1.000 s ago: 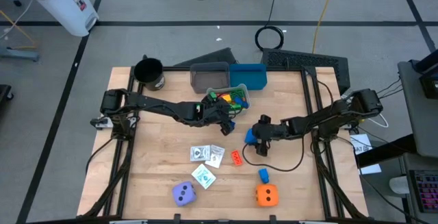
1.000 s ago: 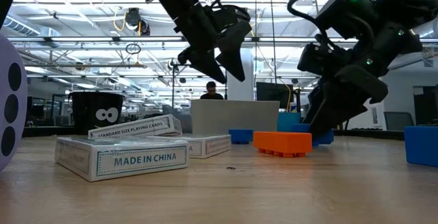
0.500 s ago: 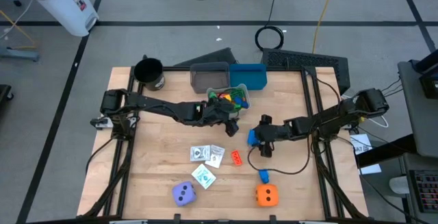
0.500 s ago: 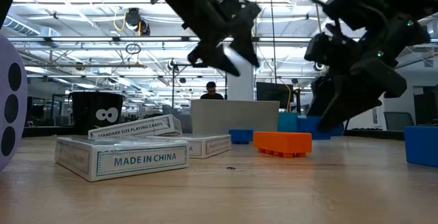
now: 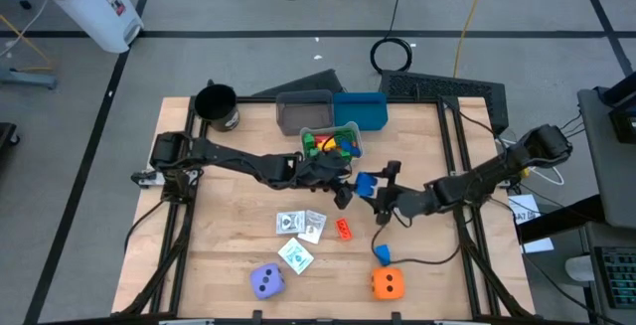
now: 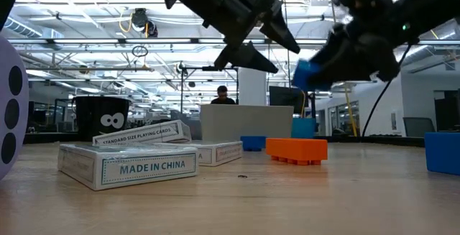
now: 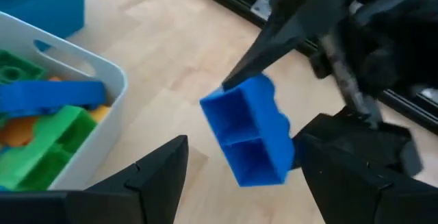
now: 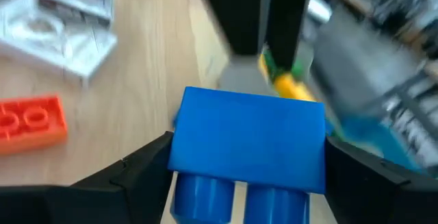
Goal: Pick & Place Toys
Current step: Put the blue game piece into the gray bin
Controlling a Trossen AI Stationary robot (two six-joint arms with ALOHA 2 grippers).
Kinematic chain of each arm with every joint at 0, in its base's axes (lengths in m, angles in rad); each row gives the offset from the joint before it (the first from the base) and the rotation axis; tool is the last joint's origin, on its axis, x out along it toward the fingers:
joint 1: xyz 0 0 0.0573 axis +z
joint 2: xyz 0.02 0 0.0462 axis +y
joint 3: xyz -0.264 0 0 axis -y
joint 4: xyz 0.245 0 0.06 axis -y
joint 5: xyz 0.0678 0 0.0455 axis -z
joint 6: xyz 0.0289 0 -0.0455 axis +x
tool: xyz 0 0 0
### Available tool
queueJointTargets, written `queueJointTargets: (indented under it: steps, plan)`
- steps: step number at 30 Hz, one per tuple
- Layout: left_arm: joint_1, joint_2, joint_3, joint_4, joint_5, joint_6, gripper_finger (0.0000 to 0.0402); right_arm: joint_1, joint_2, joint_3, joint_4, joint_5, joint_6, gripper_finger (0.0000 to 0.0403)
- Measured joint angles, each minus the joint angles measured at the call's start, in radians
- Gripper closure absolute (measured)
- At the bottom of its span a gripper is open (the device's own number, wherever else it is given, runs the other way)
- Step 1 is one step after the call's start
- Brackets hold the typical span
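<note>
My right gripper (image 5: 370,188) is shut on a blue building block (image 5: 364,182), held above the table just near of the white bin (image 5: 355,149) that holds several coloured blocks. The block also shows in the low view (image 6: 305,74). My left gripper (image 5: 343,188) is open right beside it. In the left wrist view its fingers (image 7: 161,172) stand on either side of the blue block (image 7: 250,138) without touching it. An orange block (image 5: 343,229), a blue block (image 5: 383,254), white cards (image 5: 299,224), a purple die (image 5: 266,281) and an orange die (image 5: 387,283) lie on the table. My right gripper pinches the blue block by two opposite sides (image 8: 183,148) between its two fingers (image 8: 140,176). The fingers come from the table's right side. The block is lifted clear of the table, its hollow underside (image 7: 239,131) turned toward my left gripper.
A grey bin (image 5: 303,112) and a blue bin (image 5: 361,109) stand at the far edge behind the white bin. A black cup (image 5: 217,106) stands at the far left. The two arms' grippers are close together at mid-table.
My right gripper has lifted the blue block clear of the table and carried it up toward the white bin. My left gripper has moved from beside the bin toward the table's right and near, up to the held block.
</note>
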Motion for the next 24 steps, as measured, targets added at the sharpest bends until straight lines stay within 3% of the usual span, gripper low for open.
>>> queueJointTargets:
  steps: [7, 18, 21, 24]
  plan:
    - [0.000, 0.029, 0.000, 0.083, 0.024, 0.001, 0.0119, 0.041, 0.001, 0.000, 0.147, 0.041, -0.112, 0.0104]
    - [0.005, 0.060, 0.000, 0.189, 0.057, 0.014, 0.0123, 0.067, 0.000, -0.001, 0.201, 0.087, -0.177, 0.0103]
    - [0.007, 0.060, 0.000, 0.203, 0.122, 0.008, 0.0155, 0.067, 0.000, 0.000, 0.201, 0.101, -0.179, 0.0102]
    - [0.016, 0.060, -0.001, 0.213, 0.181, -0.010, 0.0217, 0.068, 0.000, 0.000, 0.199, 0.100, -0.187, 0.0101]
